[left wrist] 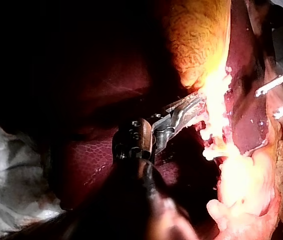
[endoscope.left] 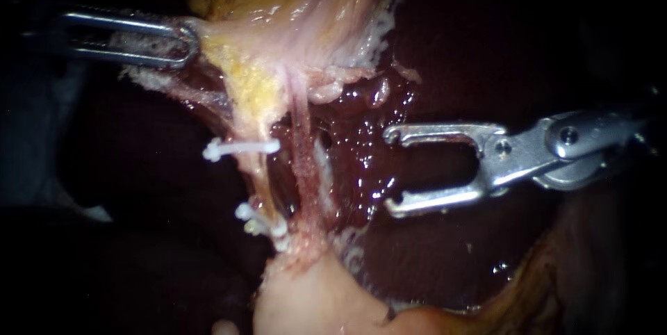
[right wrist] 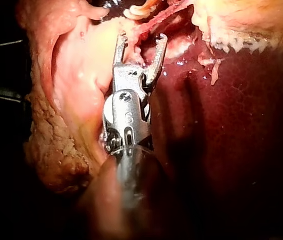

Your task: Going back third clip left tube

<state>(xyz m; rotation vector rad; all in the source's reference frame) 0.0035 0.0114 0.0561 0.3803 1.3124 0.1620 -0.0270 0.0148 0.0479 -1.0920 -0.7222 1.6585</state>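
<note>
Jaws of the right instrument (endoscope.left: 394, 169) were held wide open with nothing between them. Their hooked tips were turned toward the dissected field and kept apart from the tubes, over dark red tissue. The left tube (endoscope.left: 258, 178) was seen running down from the pale tissue (endoscope.left: 278, 50), just beside the redder right tube (endoscope.left: 303, 154). One white clip (endoscope.left: 240, 147) was set across the upper part of the left tube. A cluster of white clips (endoscope.left: 262, 224) was fixed lower on it, but how many it held could not be told. The left instrument (endoscope.left: 182, 44) was closed on the edge of the pale tissue, which was drawn taut toward its shaft.

In the right wrist view the right instrument (right wrist: 140, 41) was shown open and empty just short of the clips, with the liver (right wrist: 241, 150) beside it. In the left wrist view the left instrument (left wrist: 191, 106) was clamped into brightly lit tissue. The right instrument (left wrist: 271, 102) was visible beyond it, jaws apart.
</note>
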